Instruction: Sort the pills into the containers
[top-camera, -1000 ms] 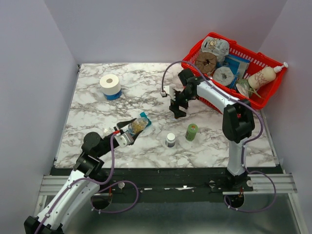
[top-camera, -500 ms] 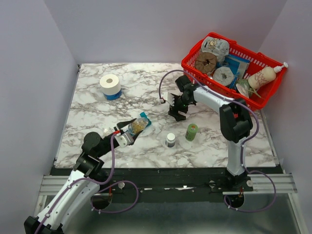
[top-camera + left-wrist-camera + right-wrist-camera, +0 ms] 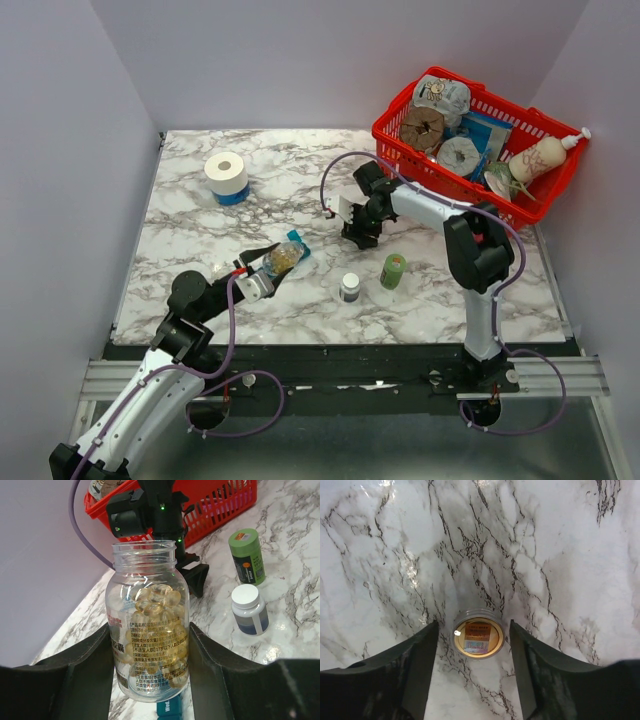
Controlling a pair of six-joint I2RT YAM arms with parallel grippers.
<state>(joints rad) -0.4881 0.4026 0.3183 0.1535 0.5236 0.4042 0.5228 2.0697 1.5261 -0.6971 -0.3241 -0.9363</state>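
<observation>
The left gripper (image 3: pixel 150 635) is clenched on the clear bottle (image 3: pixel 148 580), one black finger on each side of its lower half. The bottle's mouth is uncapped and points away from the wrist. The pills (image 3: pixel 157 615), yellowish and translucent, are heaped inside it between the fingers. Just under the bottle's base, a corner of the blue pill organiser (image 3: pixel 167 708) peeks out; the rest of it is hidden.

Off to that gripper's right stand a white-capped bottle (image 3: pixel 249 609) and, further out, a green bottle (image 3: pixel 247 555), apart from each other. Straight beyond the bottle's mouth is the right gripper (image 3: pixel 473 627), low over the marble table (image 3: pixel 200 240). Its jaws are spread and straddle the tan cap (image 3: pixel 477 639), which lies top side up. A thin gap shows on each side, so nothing is gripped.

Bare marble surrounds the cap. The red basket (image 3: pixel 525 205) sits behind the right arm, its front wall close to it. Ahead and left of the left gripper, open tabletop runs to a toilet roll (image 3: pixel 226 175) near the far edge.
</observation>
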